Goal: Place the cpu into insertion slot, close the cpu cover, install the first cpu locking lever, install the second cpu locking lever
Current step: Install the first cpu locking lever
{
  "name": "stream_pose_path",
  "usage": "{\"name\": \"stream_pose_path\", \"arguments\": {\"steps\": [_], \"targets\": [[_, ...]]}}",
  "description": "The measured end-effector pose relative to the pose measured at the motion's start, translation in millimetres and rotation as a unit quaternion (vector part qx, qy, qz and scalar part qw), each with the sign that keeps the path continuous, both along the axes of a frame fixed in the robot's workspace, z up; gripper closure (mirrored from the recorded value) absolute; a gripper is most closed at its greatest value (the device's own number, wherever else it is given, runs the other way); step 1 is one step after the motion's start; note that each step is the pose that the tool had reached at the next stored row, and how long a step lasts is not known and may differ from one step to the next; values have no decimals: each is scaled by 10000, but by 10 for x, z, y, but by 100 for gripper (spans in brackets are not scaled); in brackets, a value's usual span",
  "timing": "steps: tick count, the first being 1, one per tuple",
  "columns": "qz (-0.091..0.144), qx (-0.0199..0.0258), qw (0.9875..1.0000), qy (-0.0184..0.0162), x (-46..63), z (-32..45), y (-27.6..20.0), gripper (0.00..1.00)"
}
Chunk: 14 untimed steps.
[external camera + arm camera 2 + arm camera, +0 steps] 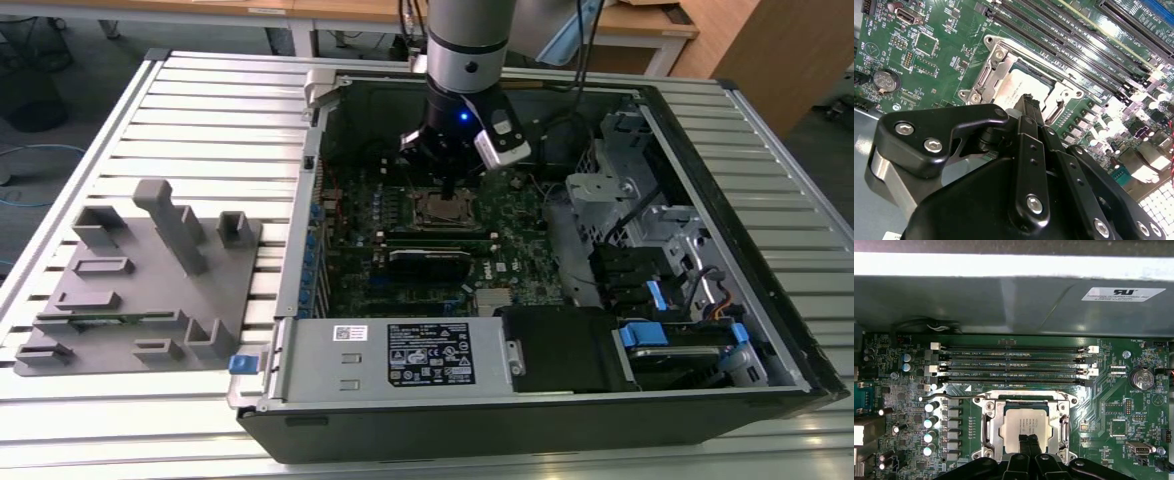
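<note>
The gripper (1029, 100) is nearest the lens in both wrist views: black linkage arms with silver screws narrow to two slim fingers. These are drawn together with only a thin dark line between them, and nothing can be seen held there. In the first wrist view the gripper (1029, 440) has its tips over the near edge of the cpu (1024, 421); whether they touch it cannot be told.

The cpu (1019, 85) lies flat in its socket. The cpu cover (990, 427) lies flat around it as a dull metal frame, the chip's top showing through its window. A thin wire lever (951, 396) lies along the side of the socket that faces the four memory slots (1011, 365). A coin battery (1141, 378) sits well apart on the green motherboard (1104, 410).

In the upper centre of the exterior view, the arm (467, 45) comes down upright from the top edge, and the gripper (447, 188) points straight down at the cpu (437, 208) inside the open computer case (787, 330). A grey fixture block (134, 280) rests on the slatted table (200, 90) at the frame's lower left.
</note>
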<state>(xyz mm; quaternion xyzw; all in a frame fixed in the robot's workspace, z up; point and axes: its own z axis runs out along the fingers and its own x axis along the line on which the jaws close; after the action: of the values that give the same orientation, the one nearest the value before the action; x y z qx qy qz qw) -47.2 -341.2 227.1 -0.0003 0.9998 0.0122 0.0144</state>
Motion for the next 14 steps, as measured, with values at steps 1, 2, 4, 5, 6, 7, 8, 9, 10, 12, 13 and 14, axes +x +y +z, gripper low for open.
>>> {"name": "stream_pose_path", "arguments": {"steps": [1,2,4,5,6,7,8,9,10,12,13,14], "targets": [[0,-1,10000,1,0,6,-1,89],[0,0,10000,0,0,15,0,89],[0,0,10000,0,0,37,0,89],[0,0,10000,0,0,47,0,89],[0,0,10000,0,0,54,0,89],[0,1,10000,-1,0,55,1,89],[0,1,10000,-1,0,55,1,89],[0,2,10000,-1,0,55,1,89],[0,2,10000,-1,0,55,1,89],[0,0,10000,0,0,56,1,89],[0,0,10000,0,-2,56,1,89],[-1,0,10000,0,-7,56,1,89]]}}
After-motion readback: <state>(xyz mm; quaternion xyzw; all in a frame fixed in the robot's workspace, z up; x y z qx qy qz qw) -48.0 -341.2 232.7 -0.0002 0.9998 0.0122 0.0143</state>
